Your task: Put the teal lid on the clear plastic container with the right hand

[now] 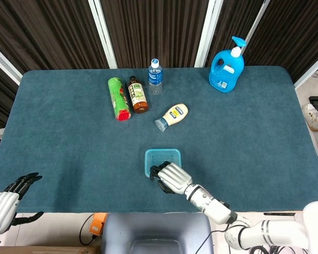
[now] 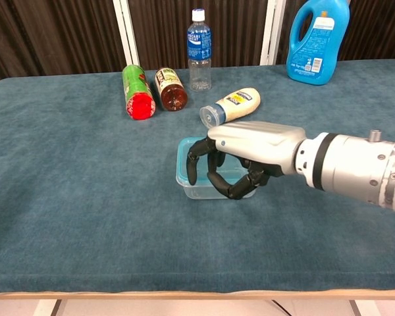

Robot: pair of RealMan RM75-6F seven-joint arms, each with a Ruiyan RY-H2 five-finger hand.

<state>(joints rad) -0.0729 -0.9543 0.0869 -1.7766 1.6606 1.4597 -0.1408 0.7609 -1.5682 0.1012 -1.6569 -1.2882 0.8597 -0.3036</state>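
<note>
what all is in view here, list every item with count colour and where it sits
teal lid: 1, teal, on the clear plastic container, table centre-front
green can: 1, green with red end, lying at rear left
brown bottle: 1, brown, lying beside the can
water bottle: 1, clear with white cap, upright at rear centre
squeeze bottle: 1, cream, lying mid-table
detergent jug: 1, blue, upright at rear right
table: 1, dark teal cloth
left hand: front left edge, holding nothing
right hand: fingers curled over the lid

My head view looks steeply down over the whole bench (image 1: 53, 132); my chest view faces forward, low and close behind my right hand (image 2: 240, 161). Both share it.
</note>
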